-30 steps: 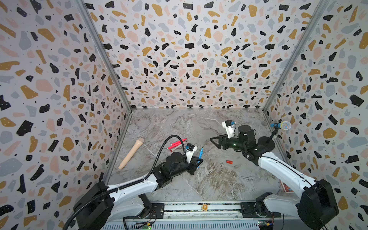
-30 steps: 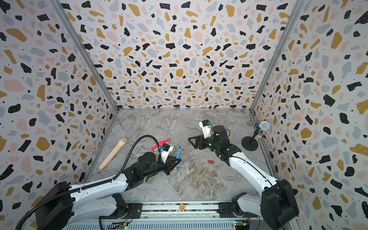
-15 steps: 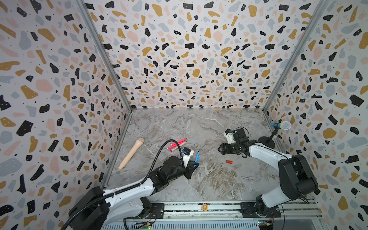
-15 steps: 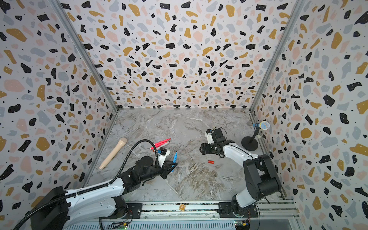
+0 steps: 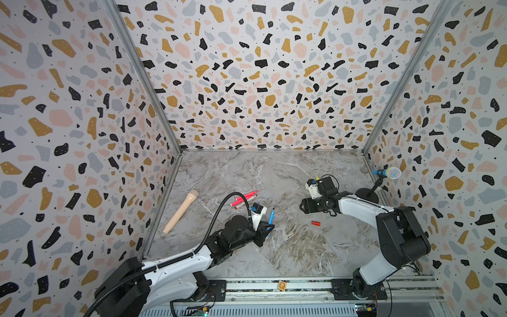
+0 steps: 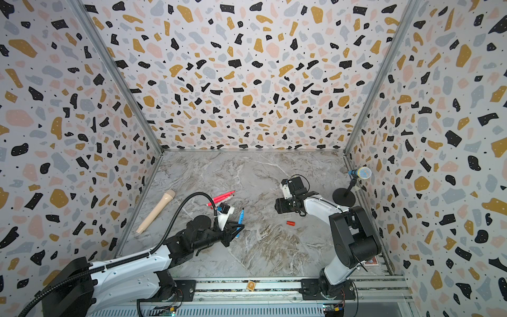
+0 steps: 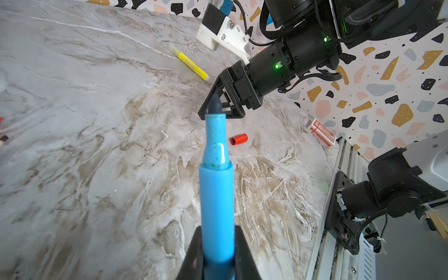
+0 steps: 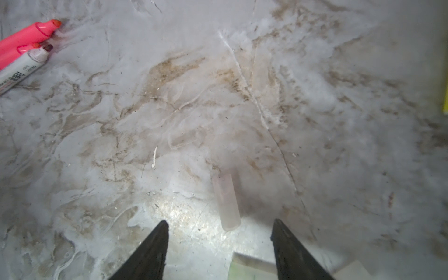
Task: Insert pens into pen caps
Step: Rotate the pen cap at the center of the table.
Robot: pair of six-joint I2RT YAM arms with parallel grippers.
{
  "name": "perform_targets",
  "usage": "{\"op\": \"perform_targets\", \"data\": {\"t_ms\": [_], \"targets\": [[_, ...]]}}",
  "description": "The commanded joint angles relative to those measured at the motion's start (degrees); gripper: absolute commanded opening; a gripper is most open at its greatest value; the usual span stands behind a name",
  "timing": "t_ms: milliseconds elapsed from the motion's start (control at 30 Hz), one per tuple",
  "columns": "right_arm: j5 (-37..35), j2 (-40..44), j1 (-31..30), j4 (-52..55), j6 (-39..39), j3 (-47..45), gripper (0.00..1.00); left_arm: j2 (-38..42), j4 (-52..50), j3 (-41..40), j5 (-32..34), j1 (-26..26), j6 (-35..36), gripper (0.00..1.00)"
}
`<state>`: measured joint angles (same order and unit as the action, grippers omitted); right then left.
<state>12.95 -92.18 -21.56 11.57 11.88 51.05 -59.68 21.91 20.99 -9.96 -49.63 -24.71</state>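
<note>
A long beige stick (image 5: 181,211) lies on the marble surface (image 5: 247,175) near the left wall. A blue microphone (image 5: 386,173) on a black round stand (image 5: 367,195) stands by the right wall. A small orange square tag (image 5: 281,285) sits on the front rail. A red card box (image 7: 322,132) lies near the right wall.

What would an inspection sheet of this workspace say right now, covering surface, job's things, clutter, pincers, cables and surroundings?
Surface: grey marbled tabletop, no spills seen.
Job's things: blue pen uncapped and held; yellow pen, two pink pens and white-barrelled pen lie on the table; red cap and clear cap lie loose.
Clutter: beige stick, blue microphone on its stand, red card box, tan tag on the front rail.
Pincers: left pincer shut on blue pen; right pincer open, low at clear cap's near end.
Cables: black hose arches behind left pincer; thin cable loops near right pincer.
Surroundings: terrazzo-patterned walls on three sides.
</note>
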Motion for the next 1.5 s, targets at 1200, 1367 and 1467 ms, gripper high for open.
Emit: {"op": "perform_targets", "data": {"t_ms": [1200, 1367, 1467], "targets": [[-1.0, 0.2, -1.1, 1.4, -0.8, 1.2, 0.68, 7.9, -1.3, -0.2, 3.1, 2.5, -2.5, 0.0], [-1.4, -4.3, -2.3, 2.0, -1.4, 4.9, 0.65, 8.4, -1.6, -0.1, 2.7, 3.3, -2.6, 0.0], [-2.0, -6.3, -2.8, 2.7, -1.4, 6.5, 0.62, 8.7, -1.9, -0.3, 2.7, 3.5, -2.5, 0.0]]}}
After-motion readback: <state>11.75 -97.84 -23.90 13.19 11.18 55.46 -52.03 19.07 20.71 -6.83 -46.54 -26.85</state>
